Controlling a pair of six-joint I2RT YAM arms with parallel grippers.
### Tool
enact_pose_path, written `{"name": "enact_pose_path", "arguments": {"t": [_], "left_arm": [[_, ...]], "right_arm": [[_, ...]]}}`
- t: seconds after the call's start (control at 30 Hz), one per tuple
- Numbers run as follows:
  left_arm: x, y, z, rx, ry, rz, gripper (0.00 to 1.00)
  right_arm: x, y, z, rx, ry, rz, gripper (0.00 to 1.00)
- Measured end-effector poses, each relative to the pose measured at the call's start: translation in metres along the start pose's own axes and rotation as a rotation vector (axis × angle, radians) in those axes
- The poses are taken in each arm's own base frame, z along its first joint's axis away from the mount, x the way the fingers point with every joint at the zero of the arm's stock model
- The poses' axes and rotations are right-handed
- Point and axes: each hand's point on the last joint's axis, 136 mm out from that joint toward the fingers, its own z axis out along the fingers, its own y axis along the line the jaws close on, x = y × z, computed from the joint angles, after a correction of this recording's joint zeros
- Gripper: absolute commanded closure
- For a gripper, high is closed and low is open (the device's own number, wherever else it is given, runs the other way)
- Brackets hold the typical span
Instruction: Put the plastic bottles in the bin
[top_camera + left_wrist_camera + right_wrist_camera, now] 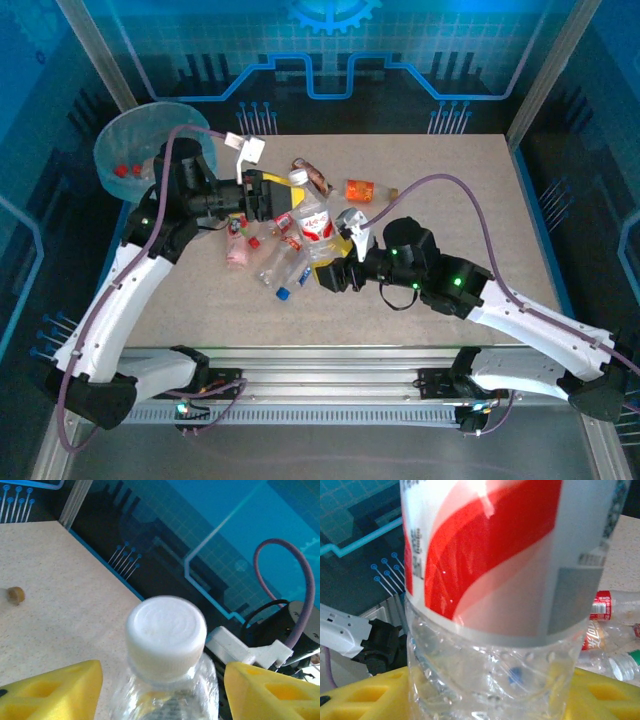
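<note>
Your right hand (492, 692) is clamped on the lower body of a clear white-capped bottle (490, 580). Its yellow fingers (365, 695) press the dimpled plastic on both sides, just under the red and white label.

Your left hand (162, 685) is at the other end of the same bottle and is apart. The left fingers (55, 690) sit one on each side of the neck, with a gap to the plastic on either side. The white cap (166, 630) stands up past the fingertips.

From above, the two hands face each other along this bottle near the middle of the tabletop (460, 200).

Just off the right hand's fingertips, more plastic bottles lie loose. Among them are a red-labelled bottle (604, 605) and a green-capped bottle (627, 662).

Beside the left hand, on your near side of it, lie a pink bottle (237, 252) and a clear blue-capped bottle (280, 275). An orange bottle (362, 189) lies a little beyond both hands, toward the far edge.

The bin (135, 135) sits behind your left forearm at the far left corner, well apart from the held bottle. Red caps show inside it.
</note>
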Motion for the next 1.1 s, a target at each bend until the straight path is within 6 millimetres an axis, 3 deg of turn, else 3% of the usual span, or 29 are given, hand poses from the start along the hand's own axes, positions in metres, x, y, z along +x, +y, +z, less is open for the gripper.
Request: {"name": "enact_pose_path", "arguments": {"t": [0.17, 0.27, 0.33, 0.4, 0.53, 0.8, 0.9, 1.03, 1.1], "left_arm": [[0.003, -0.006, 0.003, 0.014, 0.009, 0.008, 0.54], [0.003, -0.007, 0.003, 0.009, 0.007, 0.007, 0.57], [0.004, -0.007, 0.003, 0.004, 0.005, 0.008, 0.54], [0.004, -0.007, 0.002, -0.007, 0.001, 0.008, 0.39], [0.004, -0.005, 0.001, -0.029, -0.003, 0.002, 0.40], [0.003, -0.008, -0.002, -0.038, -0.015, 0.009, 0.70], [0.003, -0.009, -0.003, -0.044, -0.021, 0.011, 0.76], [0.002, -0.009, -0.004, -0.060, -0.029, 0.011, 0.89], [0.000, -0.008, -0.006, -0.079, -0.041, 0.012, 0.98]], "right_arm": [[0.001, 0.006, 0.000, -0.032, 0.005, -0.005, 0.36], [0.001, 0.008, 0.000, -0.040, 0.008, -0.006, 0.36], [0.001, 0.008, 0.000, -0.045, 0.009, -0.006, 0.37], [0.002, 0.009, 0.000, -0.049, 0.010, -0.006, 0.37], [0.003, 0.014, 0.000, -0.066, 0.016, -0.016, 0.38], [0.005, 0.017, -0.001, -0.077, 0.025, -0.021, 0.38], [0.005, 0.018, -0.001, -0.078, 0.024, -0.021, 0.35], [0.004, 0.018, -0.002, -0.073, 0.026, -0.022, 0.26], [0.002, 0.018, -0.004, -0.064, 0.028, -0.025, 0.16]]}}
